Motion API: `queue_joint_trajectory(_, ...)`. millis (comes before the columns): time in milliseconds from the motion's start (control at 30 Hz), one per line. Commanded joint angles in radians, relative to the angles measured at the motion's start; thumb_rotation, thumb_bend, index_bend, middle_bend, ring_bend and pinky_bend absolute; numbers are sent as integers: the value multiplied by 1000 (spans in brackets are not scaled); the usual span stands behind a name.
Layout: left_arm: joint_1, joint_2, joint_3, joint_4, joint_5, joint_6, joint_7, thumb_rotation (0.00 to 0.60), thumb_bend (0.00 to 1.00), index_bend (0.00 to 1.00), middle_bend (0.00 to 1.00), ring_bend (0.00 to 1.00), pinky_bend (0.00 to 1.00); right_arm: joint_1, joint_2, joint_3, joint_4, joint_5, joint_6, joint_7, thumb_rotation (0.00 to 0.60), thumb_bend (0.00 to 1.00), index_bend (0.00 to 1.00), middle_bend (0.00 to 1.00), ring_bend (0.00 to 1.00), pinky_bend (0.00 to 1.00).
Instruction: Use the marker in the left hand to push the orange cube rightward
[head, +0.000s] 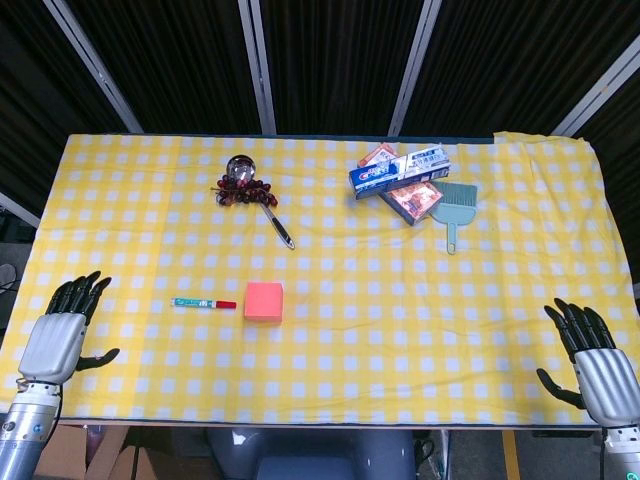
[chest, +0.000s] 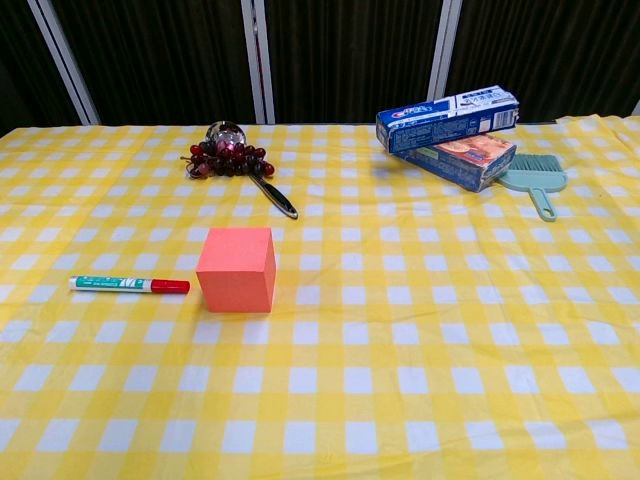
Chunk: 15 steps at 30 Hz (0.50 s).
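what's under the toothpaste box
The toothpaste box lies on an orange-printed box, which rests on the tablecloth. Its covered top face is hidden.

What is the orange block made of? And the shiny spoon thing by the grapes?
The orange cube looks like foam or matte plastic: flat, even colour with no shine, crisp edges. I can't tell which. The ladle looks like polished metal: its bowl is bright and mirror-like, and its handle is dark and glossy. The grapes look like glossy plastic, perhaps pretend fruit.
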Motion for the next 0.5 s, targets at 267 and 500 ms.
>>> queue_joint_trajectory(267,-2,-3,2,-5,-3,-7,9,600,99,0,0,0,0,-2,1,-2,4,-2,4,6,600,342,0,0,0,45)
queue_joint_trajectory(500,-23,-10,-10,8,-28,-40,22,600,104,19,0,0,0,1,-1,-2,3,-5,-1,0,600,341,0,0,0,45)
